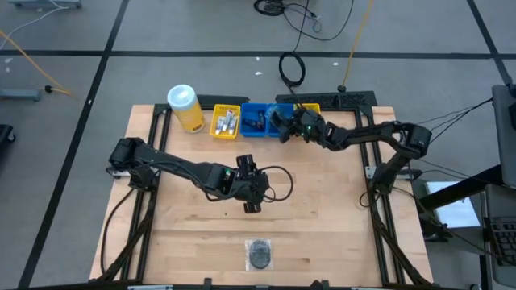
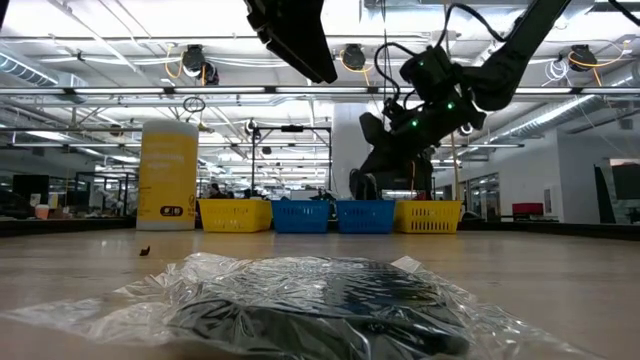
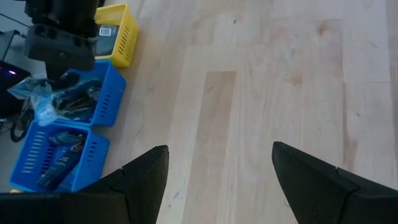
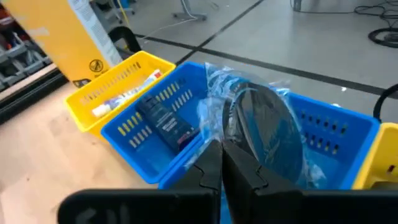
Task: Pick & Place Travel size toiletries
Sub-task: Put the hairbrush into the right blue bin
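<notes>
The right gripper [image 4: 221,163] is hanging over a blue bin [image 4: 329,127] at the back of the table [image 1: 339,225]. Its fingers are pressed tight, pinching a clear bag with a black round puff [image 4: 264,127] inside. The left gripper [image 1: 251,192] is floating above the middle of the table with its fingers spread wide, holding nothing. Another bagged puff [image 1: 260,253] is lying near the front edge.
</notes>
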